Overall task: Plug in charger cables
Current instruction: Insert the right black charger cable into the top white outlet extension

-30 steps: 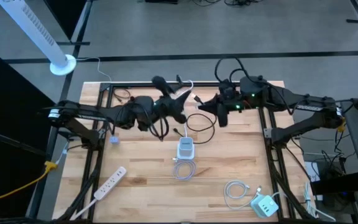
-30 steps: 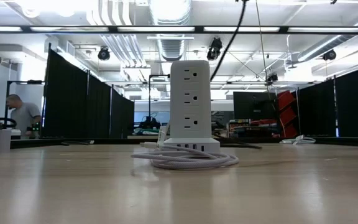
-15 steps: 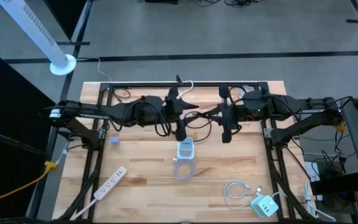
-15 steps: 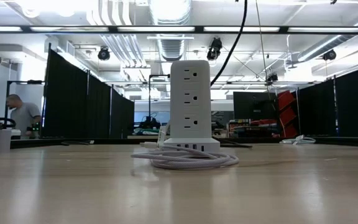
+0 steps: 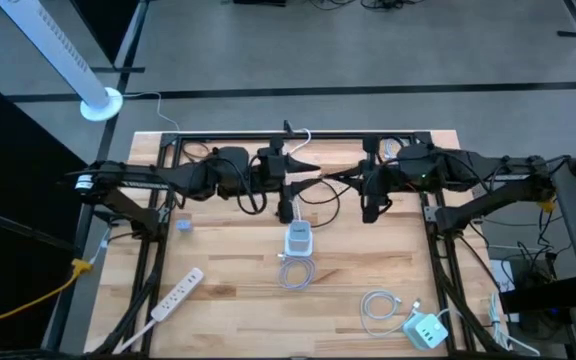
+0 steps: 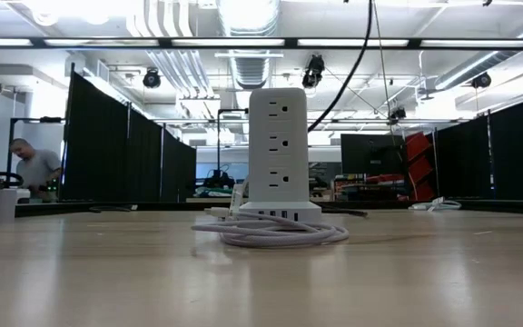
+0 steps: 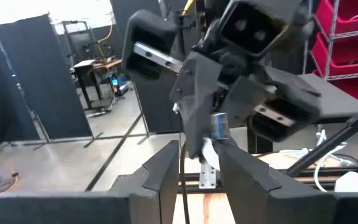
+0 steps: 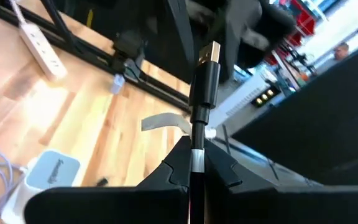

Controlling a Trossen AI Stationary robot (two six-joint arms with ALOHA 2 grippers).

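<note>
We see both arms raised above the far part of the worktop (image 5: 228,300). The right claw (image 8: 194,163) is pressed together on the black cable (image 8: 204,87), its gold plug tip poking out beyond the fingers. The left claw (image 7: 194,165) stands slightly parted with the black cable's thin line running between its fingers; whether it pinches, we cannot tell. White cable (image 5: 296,272) lies coiled beside the tower strip (image 6: 278,150)

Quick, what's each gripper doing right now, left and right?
Left gripper: partly open around the black cable; grip cannot be told.
Right gripper: shut on the black cable's plug.
</note>
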